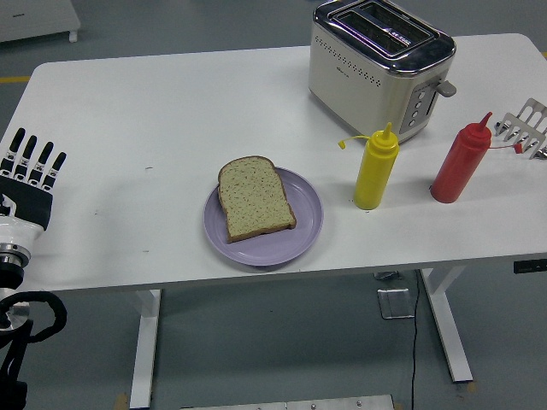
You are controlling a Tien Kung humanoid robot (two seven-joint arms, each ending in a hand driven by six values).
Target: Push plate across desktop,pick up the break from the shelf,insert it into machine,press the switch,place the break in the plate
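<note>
The left hand sits over the left edge of the white desk, fingers straight and slightly spread, holding nothing. Well to its right, near the front edge of the desk, lies a round lilac plate with a slice of bread flat on it. The slice is pale and speckled with a brown crust, its rounded top pointing away from the robot, and it covers the left part of the plate. Further right and farther back stands a cream and chrome toaster with two empty slots on top. In front of it stands a yellow squeeze bottle, then a red squeeze bottle. A metal rack rests at the far right edge.
</note>
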